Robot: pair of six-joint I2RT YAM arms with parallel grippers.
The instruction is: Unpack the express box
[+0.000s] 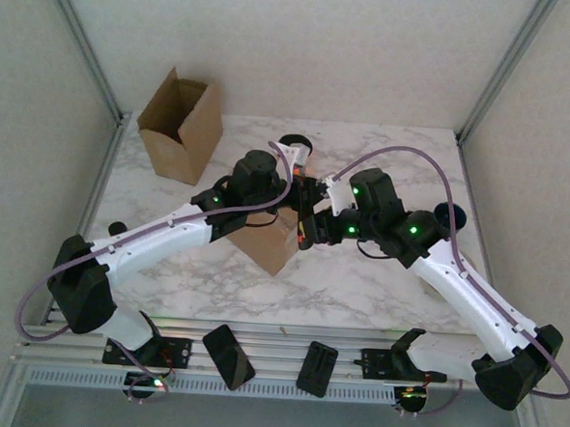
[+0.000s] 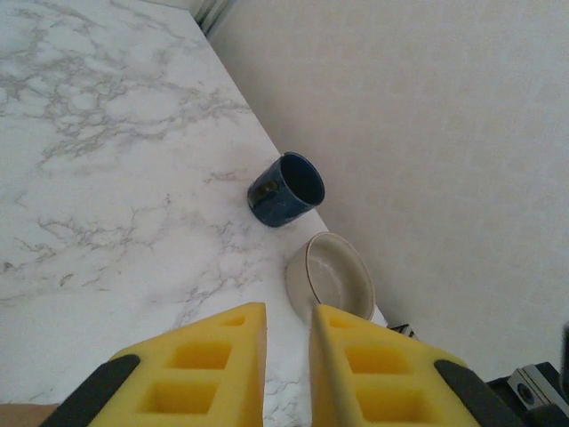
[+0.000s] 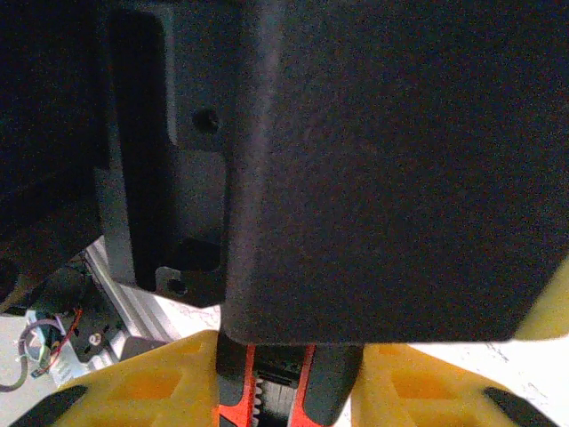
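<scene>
We see a white, grey-veined marble worktop (image 1: pixel 377 287) with two white and black arms reaching over it from the near edge, the left arm (image 1: pixel 158 235) and the right arm (image 1: pixel 455 277) meeting above the middle. Under their wrists sits the brown cardboard express box (image 1: pixel 271 247), on the worktop near its centre, partly covered by the arms. A second brown cardboard box with its top flaps open (image 1: pixel 181 125) stands well apart at the back left corner.

The left tool (image 2: pixel 286 311) has its yellow foam fingers (image 2: pixel 218 360) drawn close, a narrow gap left between them; through that gap we see bare marble and nothing held. The right tool (image 3: pixel 284 356) has its yellow fingers (image 3: pixel 151 387) standing apart, with a black and orange part pressed up before its camera between them; we cannot tell whether they grip it.

From the left wrist we see a round beige ceramic bowl (image 2: pixel 331 276) and, just beyond it, a dark blue speckled mug (image 2: pixel 286 189), near each other at the worktop's edge by the wall.
</scene>
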